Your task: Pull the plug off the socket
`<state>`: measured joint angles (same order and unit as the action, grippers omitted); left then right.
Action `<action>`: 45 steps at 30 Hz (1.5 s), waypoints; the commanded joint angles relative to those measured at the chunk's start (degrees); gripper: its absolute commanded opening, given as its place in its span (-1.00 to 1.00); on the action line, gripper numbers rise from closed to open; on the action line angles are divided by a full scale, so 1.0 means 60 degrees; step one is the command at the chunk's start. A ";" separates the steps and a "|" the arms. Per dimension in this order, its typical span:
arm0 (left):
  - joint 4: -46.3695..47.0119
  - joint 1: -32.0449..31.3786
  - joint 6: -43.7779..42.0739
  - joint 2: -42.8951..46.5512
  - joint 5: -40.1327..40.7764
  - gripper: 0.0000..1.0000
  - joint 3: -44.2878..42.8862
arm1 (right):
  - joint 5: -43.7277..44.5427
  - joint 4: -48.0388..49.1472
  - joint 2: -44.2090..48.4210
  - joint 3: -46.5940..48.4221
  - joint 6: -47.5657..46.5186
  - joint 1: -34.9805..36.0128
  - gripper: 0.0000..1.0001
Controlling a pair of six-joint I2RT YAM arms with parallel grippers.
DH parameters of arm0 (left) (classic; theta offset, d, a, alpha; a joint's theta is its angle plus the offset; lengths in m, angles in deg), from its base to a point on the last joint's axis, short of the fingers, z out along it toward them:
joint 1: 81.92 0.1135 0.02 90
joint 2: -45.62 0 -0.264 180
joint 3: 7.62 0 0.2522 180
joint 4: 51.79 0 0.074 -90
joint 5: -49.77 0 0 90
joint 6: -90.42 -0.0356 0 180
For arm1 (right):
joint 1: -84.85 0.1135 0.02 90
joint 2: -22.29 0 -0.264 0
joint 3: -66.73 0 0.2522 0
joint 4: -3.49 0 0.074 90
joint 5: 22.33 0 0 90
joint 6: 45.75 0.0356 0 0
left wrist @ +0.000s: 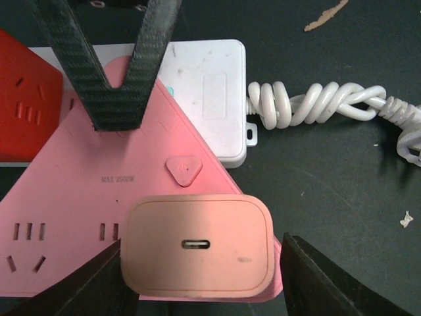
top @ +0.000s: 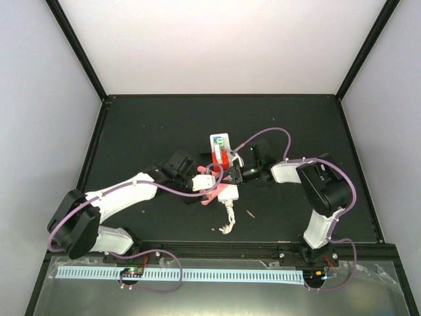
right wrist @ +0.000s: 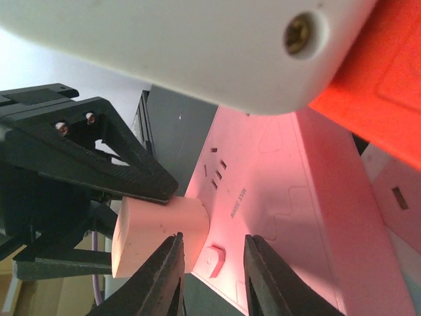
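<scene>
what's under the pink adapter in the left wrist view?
The pink adapter lies across the white power strip, next to a red block. The strip's end and knotted cord show. The outlets beneath the adapter are covered. A pink charger is plugged into it.

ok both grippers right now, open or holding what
left gripper: open around the pink plug, not clamped.
right gripper: open, holding nothing.
</scene>
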<state>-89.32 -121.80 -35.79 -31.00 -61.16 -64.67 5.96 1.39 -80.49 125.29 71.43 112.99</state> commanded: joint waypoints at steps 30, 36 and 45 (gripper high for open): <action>-0.0102 0.1131 0.0534 -0.0255 -0.2457 -0.54 -0.0967 | 0.1029 -0.1856 -0.1002 0.0333 -0.1303 -0.0523 -0.98; 0.0173 0.0508 -0.0320 0.0247 -0.1304 -0.56 -0.0496 | 0.1172 -0.1881 -0.1013 0.0339 -0.1360 -0.0515 -0.98; -0.0054 0.0236 -0.0362 0.0426 -0.0825 -0.58 -0.0477 | 0.1302 -0.1929 -0.1043 0.0354 -0.1426 -0.0502 -0.98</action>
<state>-90.76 -119.68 -36.16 -31.37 -64.92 -66.77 3.92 -4.29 -84.69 129.22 64.24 110.06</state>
